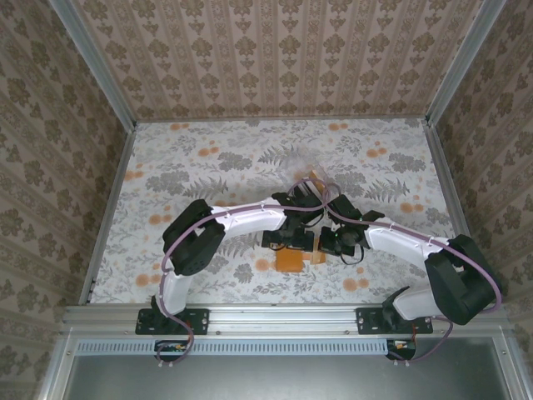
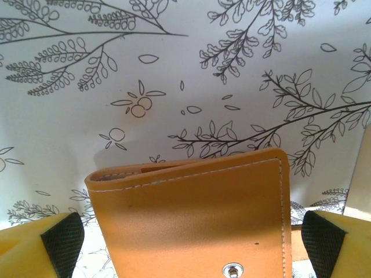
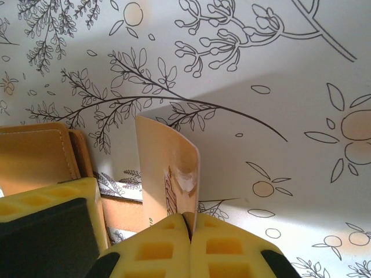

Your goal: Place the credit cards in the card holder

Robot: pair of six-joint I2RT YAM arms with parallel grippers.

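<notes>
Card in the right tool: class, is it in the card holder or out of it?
Out. The right tool, shut, pinches the card by one edge; patterned table shows between it and the card holder.

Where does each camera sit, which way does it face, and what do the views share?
Top external: above and behind the bases, looking down on the table; both arms show.
Left wrist: looks down at the card holder, flanked by the open left end effector.
Right wrist: looks past the right end effector, shut on a credit card, to the table.
Shared: the card holder appears in all three.
</notes>
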